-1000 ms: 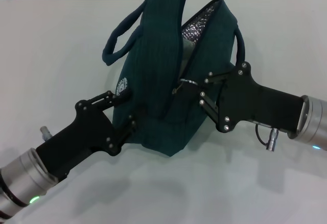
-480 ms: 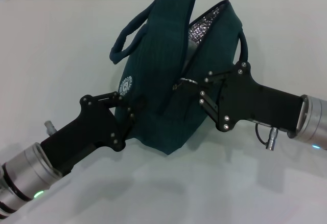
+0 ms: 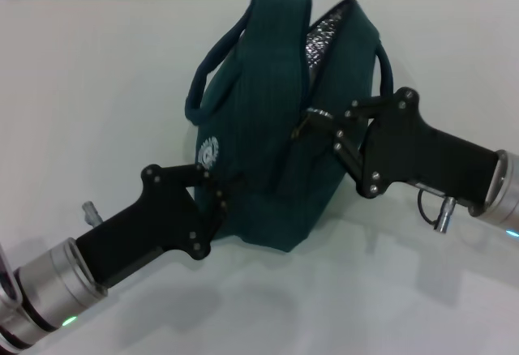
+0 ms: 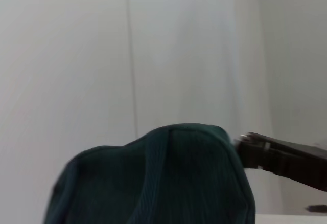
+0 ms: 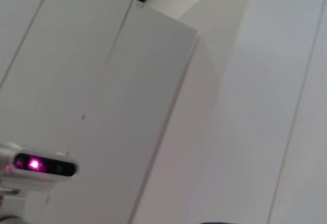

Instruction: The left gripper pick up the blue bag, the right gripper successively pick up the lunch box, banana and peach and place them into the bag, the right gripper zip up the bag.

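Blue bag (image 3: 268, 128) centre frame, held off white table (image 3: 89, 87). Left gripper (image 3: 220, 195) at 7 o'clock, clamped on bag's lower corner. Right gripper (image 3: 318, 122) at 3 o'clock, pinching zipper pull (image 3: 312, 115); silver lining (image 3: 320, 35) visible at 12.

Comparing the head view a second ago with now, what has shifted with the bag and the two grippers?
The bag has swung more upright and shifted toward the robot's right. The left gripper, clamped on its lower side, moved the same way. The right gripper followed at the zipper pull, its body drawing back rightward. Unchanged: the right grip, and the top still gapes open, showing the silver lining.
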You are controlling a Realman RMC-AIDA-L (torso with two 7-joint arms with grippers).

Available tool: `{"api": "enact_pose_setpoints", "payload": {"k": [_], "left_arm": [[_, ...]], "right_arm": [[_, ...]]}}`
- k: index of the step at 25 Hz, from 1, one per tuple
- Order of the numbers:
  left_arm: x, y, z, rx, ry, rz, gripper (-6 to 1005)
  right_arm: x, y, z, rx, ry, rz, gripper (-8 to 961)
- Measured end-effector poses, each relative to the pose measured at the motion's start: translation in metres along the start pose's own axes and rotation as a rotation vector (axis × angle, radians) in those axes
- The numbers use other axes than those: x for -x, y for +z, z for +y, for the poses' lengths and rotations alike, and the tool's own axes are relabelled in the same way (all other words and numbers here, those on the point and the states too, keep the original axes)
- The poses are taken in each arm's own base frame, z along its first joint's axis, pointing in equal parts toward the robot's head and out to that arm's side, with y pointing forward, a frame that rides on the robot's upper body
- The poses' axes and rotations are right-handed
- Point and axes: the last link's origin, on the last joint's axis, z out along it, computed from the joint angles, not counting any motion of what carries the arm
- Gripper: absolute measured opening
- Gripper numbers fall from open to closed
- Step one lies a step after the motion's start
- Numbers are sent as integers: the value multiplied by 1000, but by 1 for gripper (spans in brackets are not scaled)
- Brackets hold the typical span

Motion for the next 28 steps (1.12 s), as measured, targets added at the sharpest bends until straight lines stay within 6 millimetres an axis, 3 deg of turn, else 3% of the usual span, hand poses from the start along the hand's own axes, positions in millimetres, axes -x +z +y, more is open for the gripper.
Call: {"api": "enact_pose_setpoints", "payload": {"k": [16, 28], "left_arm": [[8, 3, 5, 39, 47, -56, 68], [7, 6, 9, 22, 77, -26, 84]], "right_arm": [[16, -22, -10, -200, -44, -113, 15], [17, -20, -2, -181, -33, -132, 14]]}}
